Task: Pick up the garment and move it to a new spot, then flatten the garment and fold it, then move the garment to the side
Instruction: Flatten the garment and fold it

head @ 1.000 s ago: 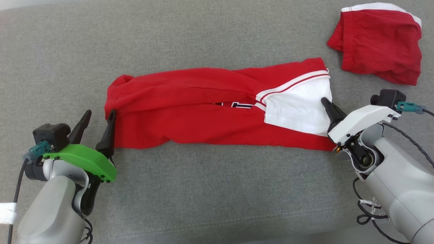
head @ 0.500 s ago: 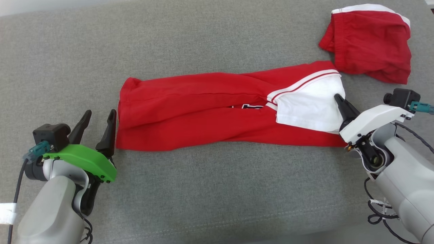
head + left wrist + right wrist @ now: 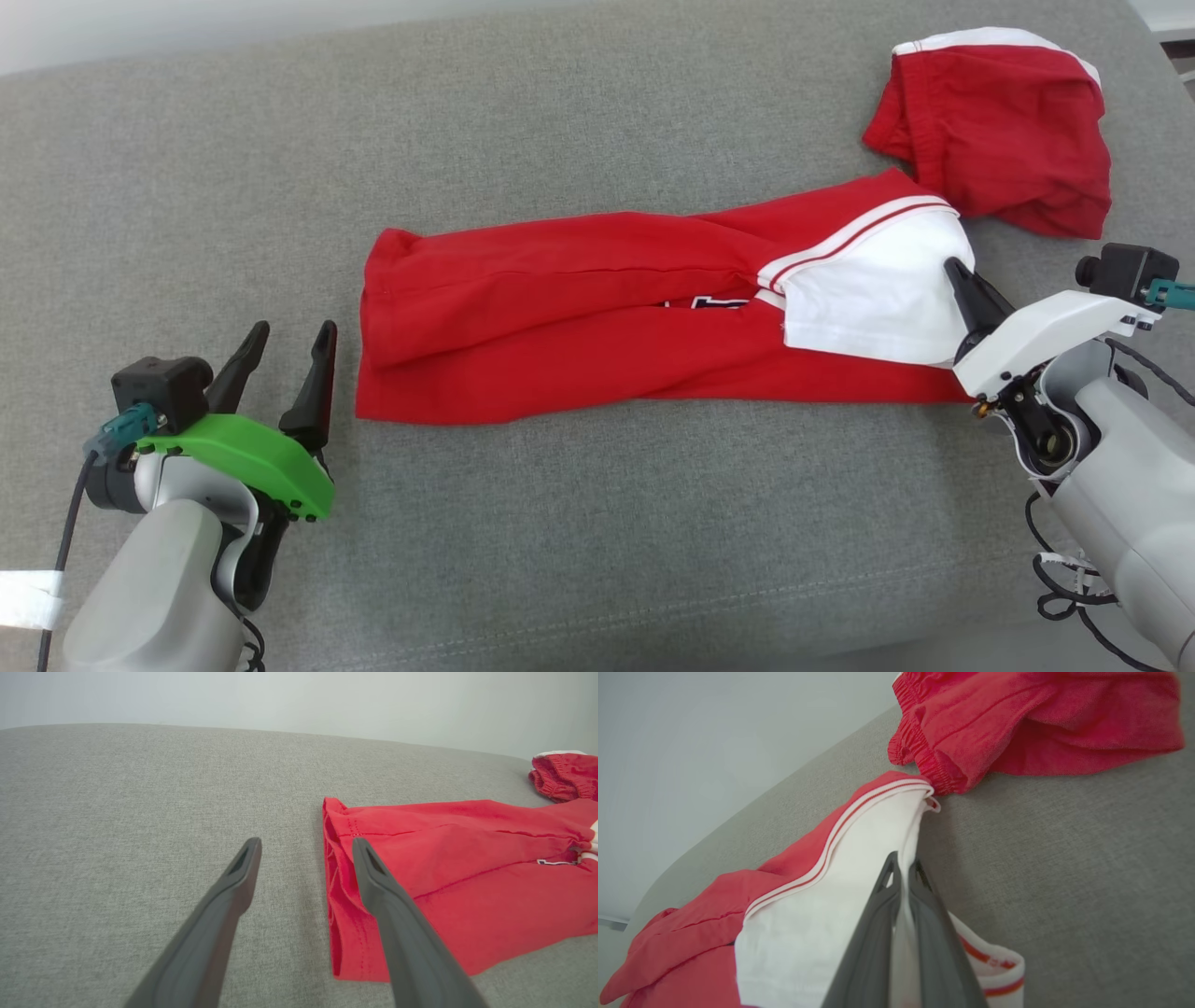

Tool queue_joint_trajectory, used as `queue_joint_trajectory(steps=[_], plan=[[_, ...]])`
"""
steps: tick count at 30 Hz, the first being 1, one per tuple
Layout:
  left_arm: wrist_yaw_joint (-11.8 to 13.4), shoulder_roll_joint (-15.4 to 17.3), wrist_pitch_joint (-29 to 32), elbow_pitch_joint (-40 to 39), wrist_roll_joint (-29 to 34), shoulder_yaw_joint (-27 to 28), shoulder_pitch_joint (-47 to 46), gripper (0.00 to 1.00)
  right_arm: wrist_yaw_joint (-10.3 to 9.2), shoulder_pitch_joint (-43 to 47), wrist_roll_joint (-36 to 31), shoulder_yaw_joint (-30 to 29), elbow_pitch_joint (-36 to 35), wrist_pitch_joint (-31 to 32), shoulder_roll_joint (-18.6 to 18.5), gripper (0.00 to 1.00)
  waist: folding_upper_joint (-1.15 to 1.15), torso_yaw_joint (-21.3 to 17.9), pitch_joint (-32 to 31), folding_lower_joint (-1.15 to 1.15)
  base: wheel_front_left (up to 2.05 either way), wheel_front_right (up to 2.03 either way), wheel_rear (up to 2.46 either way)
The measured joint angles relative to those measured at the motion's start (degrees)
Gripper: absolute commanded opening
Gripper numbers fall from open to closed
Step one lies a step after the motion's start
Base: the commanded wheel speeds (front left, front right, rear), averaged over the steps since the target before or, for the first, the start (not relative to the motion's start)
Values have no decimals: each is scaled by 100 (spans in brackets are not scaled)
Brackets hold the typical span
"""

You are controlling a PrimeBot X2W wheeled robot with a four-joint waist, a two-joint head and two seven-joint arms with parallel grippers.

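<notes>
Jaws of the right gripper (image 3: 954, 269) were closed on the white sleeve edge of the garment (image 3: 579, 308) — a thin fold of cloth was pinched between them. The right forearm was angled in low at the garment's right end. The left gripper (image 3: 293, 329) was held spread wide and empty, just beside the left hem. The garment was laid lengthwise on the grey cushion (image 3: 560, 541), its far right corner against a second red garment (image 3: 999, 140).

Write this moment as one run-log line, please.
right gripper: shut on red-and-white jersey, white panel | left gripper: open, beside hem | red shorts: far right
</notes>
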Motion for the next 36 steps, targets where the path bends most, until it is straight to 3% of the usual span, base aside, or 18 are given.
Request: queue_joint_trajectory(steps=[17,26,36], plan=[[0,-149,0,-35,-26,-70,109,100,51,-55,30,-76,-635,-170,114,0,0,152,-221,0,0,0,0],[0,-234,0,-81,-37,-68,115,100,68,-289,-99,127,-1257,-203,269,0,0,438,-268,0,0,0,0],[0,-412,-1,-272,-36,-140,114,100,76,-315,-177,359,-1382,-74,425,0,0,920,-270,0,0,0,0]])
